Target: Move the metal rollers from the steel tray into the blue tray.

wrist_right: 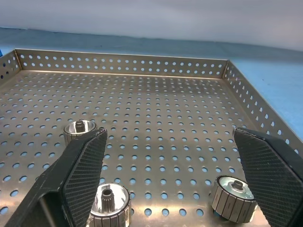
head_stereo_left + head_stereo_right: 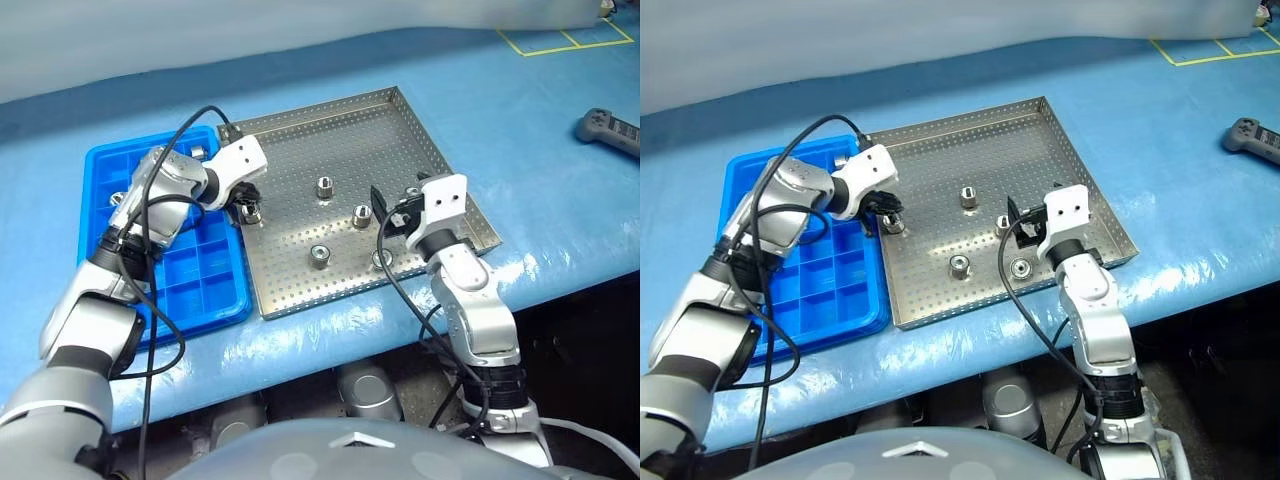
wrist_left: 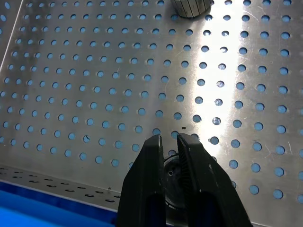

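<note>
Steel tray holds five loose metal rollers, three of them ahead of the right gripper, whose jaws stand wide apart and empty. The left gripper has its jaws clamped on a sixth roller near the blue tray. Judging by this, most of the transfer remains.

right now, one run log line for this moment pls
left gripper: shut on roller | right gripper: open over steel tray | blue tray: beside it
</note>
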Action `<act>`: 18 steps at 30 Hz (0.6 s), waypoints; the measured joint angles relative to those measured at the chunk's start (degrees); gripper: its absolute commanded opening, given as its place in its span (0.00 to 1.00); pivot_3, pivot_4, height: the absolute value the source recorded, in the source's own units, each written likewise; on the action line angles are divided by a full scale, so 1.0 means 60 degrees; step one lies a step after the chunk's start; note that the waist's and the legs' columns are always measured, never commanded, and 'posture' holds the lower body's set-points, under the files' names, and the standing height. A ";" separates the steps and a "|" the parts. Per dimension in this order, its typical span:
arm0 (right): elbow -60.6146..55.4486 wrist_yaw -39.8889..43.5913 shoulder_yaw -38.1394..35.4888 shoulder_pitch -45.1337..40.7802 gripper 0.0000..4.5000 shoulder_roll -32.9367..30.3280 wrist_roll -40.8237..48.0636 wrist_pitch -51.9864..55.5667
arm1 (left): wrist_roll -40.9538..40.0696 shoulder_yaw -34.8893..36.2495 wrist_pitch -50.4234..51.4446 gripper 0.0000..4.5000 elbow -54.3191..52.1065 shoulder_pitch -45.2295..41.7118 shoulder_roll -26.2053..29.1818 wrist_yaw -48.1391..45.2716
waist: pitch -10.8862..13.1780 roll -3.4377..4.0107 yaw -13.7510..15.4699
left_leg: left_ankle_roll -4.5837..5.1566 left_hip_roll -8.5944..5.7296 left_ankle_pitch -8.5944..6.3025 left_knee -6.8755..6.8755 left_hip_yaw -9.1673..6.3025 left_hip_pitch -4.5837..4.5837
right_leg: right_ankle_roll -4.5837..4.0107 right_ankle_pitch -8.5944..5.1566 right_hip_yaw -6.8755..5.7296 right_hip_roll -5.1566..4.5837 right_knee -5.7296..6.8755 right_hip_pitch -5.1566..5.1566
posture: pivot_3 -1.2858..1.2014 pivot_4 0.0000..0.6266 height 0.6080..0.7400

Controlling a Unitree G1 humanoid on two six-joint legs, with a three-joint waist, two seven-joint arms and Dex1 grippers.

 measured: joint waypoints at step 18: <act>0.0132 0.0022 0.0111 -0.0172 1.00 0.0123 -0.0044 -0.0116 | 0.0520 -0.1032 -0.1314 0.75 0.0123 -0.0498 0.0749 -0.1407 | 0.0000 0.0000 0.0058 | 0.0000 0.0001 0.0000 0.0002 0.0000 0.0000 | 0.0000 0.0000 0.0000 0.0002 0.0003 0.0000 | 0.39 0.24 1.00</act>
